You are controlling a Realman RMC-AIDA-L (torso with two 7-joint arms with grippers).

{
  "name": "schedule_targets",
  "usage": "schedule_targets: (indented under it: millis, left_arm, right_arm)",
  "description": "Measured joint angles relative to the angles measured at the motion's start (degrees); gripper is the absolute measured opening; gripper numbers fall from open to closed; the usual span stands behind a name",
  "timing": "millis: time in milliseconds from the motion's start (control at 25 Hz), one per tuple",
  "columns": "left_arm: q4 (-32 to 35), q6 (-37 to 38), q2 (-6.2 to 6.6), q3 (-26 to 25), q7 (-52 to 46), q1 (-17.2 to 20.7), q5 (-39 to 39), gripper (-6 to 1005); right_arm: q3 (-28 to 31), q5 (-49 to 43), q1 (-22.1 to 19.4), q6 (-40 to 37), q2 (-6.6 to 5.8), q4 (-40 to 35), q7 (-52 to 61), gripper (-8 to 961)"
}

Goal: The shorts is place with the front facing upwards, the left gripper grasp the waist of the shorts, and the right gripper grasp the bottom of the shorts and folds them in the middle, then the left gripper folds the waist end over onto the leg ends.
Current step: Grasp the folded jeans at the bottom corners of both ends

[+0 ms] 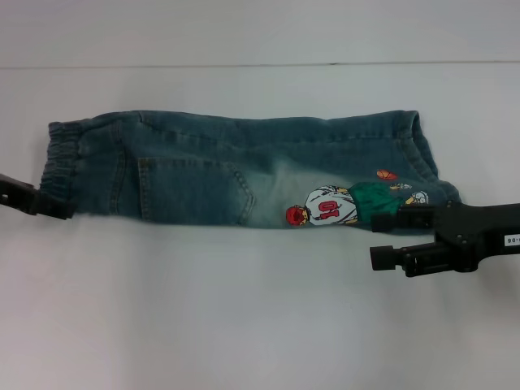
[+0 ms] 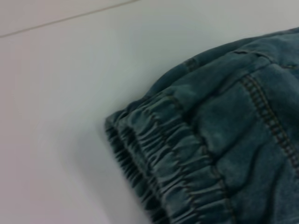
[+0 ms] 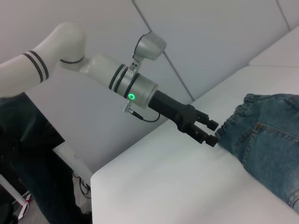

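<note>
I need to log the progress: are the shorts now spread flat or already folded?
Folded once lengthwise: the shorts lie as one narrow leg, cartoon patch on top. The second fold is not done; the waist remains opposite the leg ends.

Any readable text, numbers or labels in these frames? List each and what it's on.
"10": red number on the white jersey of the cartoon patch on the shorts, seen rotated in the head view.
Small white label on the right gripper: dark print, too small to read.
Left gripper and its wrist: only a green light ring, no text.
Left wrist view: no text visible.
</note>
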Motion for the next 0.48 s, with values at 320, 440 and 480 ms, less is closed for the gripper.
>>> schedule_targets:
  millis: [320,440,480]
  left_arm:
    - [-0.9,-1.5,-0.23,2.9,-1.1,-1.2,2.1,849]
    - [-1.0,-1.5,-0.18,3.0,-1.2,-1.3,2.2,742]
    - [-1.0,-1.5,-0.18,3.0,-1.2,-1.3,2.2,706]
  right_arm:
    - [-0.1,0.0,-0.4,0.4,0.11,0.1,-0.3,928]
    - [-0.1,0.0,-0.4,0.6,0.23,0.2,-0.3,927]
    - [-0.1,0.0,-0.4,0.7,0.29,0.2,-0.4,927]
